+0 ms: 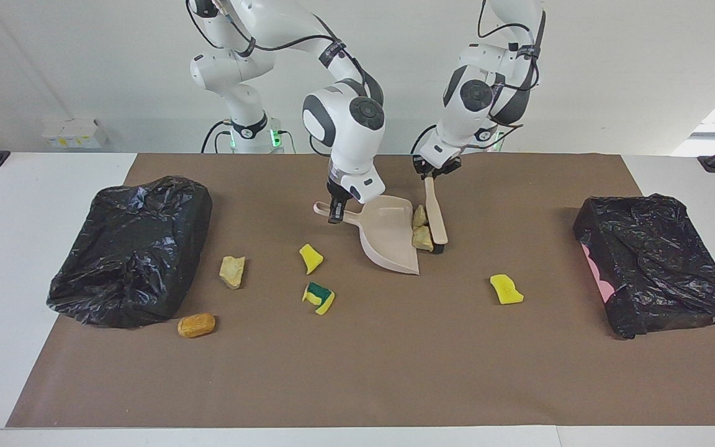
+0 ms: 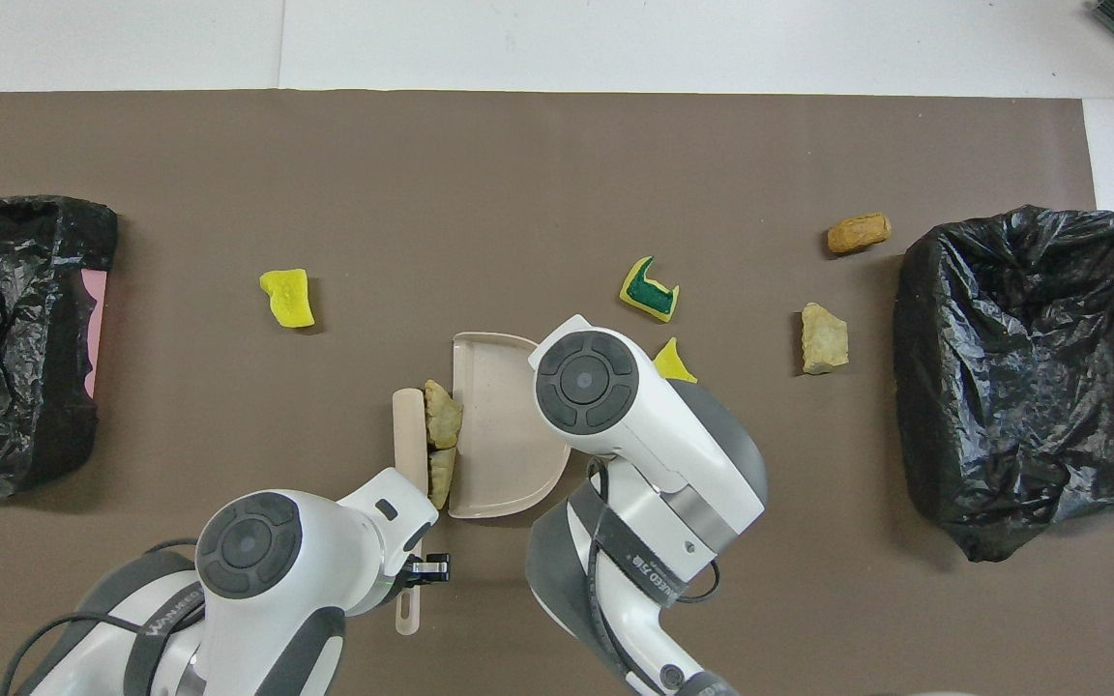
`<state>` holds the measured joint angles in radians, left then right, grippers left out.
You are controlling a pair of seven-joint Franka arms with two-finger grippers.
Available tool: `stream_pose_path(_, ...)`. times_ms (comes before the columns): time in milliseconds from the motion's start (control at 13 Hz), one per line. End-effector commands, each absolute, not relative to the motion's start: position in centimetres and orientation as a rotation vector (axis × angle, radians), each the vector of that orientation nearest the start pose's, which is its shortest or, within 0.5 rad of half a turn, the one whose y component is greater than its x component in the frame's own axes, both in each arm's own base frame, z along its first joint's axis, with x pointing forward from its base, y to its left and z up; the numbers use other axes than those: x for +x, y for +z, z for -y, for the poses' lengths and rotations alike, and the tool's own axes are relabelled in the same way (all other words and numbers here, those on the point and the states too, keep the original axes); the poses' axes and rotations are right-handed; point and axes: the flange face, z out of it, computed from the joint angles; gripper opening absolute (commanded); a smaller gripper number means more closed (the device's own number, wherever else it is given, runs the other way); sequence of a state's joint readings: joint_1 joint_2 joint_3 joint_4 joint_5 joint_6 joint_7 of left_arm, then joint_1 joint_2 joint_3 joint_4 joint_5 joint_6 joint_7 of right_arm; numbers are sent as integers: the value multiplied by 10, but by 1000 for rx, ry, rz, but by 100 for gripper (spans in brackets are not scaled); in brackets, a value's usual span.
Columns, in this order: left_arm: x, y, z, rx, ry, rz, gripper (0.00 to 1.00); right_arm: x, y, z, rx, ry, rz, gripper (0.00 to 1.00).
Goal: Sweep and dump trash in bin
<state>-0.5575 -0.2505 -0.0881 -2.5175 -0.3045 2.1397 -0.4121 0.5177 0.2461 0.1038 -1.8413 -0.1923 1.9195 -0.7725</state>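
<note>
Brown mat: I see a brown paper sheet [image 1: 357, 360] covering most of the white table [image 1: 16, 279], and everything I work with lies on it.
Left gripper: my left gripper [image 1: 435, 172] is clamped shut on the handle of the brush [image 1: 437, 214], whose head is down on the mat.
Right gripper: my right gripper [image 1: 334, 212] is closed on the handle of the beige dustpan [image 1: 388, 242], holding it with its open edge toward the brush.
Brush and pan: in the overhead view the brush [image 2: 409, 435] lies just beside the dustpan [image 2: 499, 425], with two chunks pinched between them.
Pale beige pair: two beige chunks [image 1: 421, 231] sit touching each other at the dustpan's mouth, against the brush; I cannot tell whether they are on the pan's lip.
Bright yellow chunk: one yellow sponge piece [image 1: 506, 289] lies alone toward the left arm's end, farther from the robots than the brush.
Yellow wedge: a second yellow piece [image 1: 311, 257] lies near the pan on the right arm's side.
Yellow and green chunk: a green-faced sponge [image 1: 318, 297] sits just farther out than the wedge.
Lone beige chunk: a beige chunk [image 1: 232, 271] lies near the bin at the right arm's end.
Orange-brown chunk: an orange-brown piece [image 1: 196, 325] lies close to that bin's corner.
Bins: a black-bagged bin [image 1: 131, 248] stands at the right arm's end, a second black-bagged bin [image 1: 655, 261] at the left arm's end with a pink patch showing.
</note>
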Motion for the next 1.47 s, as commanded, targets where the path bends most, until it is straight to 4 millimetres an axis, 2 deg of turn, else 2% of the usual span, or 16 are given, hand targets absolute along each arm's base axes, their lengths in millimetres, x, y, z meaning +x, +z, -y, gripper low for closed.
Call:
stream_pose_path(0, 332, 372, 302, -3283, 369, -156, 0, 504, 382, -340, -2473, 238, 2178, 0)
stream_pose_path(154, 344, 394, 317, -3295, 374, -188, 0, 509, 384, -337, -2482, 231, 2167, 0)
stream_pose_path(232, 351, 409, 317, -3302, 381, -188, 0, 513, 385, -337, -2487, 231, 2161, 0)
stream_pose_path(309, 358, 420, 312, -3308, 387, -183, 0, 515, 386, -336, -2490, 219, 2155, 0)
stream_pose_path(463, 390, 428, 281, -3326, 331, -71, 0, 517, 389, -333, -2486, 208, 2154, 0)
stream_pose_path(540, 404, 430, 269, -3323, 279, -86, 0, 520, 390, -327, -2497, 208, 2128, 0)
stream_pose_path(695, 450, 429, 222, -3277, 205, -98, 0, 522, 392, -324, -2503, 202, 2124, 0)
stream_pose_path(849, 490, 434, 185, -3274, 158, -75, 0, 522, 393, -324, -2505, 197, 2122, 0)
stream_pose_path(926, 507, 434, 158, -3260, 135, -81, 0, 523, 393, -324, -2509, 194, 2119, 0)
stream_pose_path(1081, 534, 432, 108, -3224, 97, -148, 0, 523, 395, -324, -2508, 189, 2121, 0)
stream_pose_path(1389, 565, 400, 18, -3101, 71, -295, 0, 522, 395, -323, -2512, 191, 2117, 0)
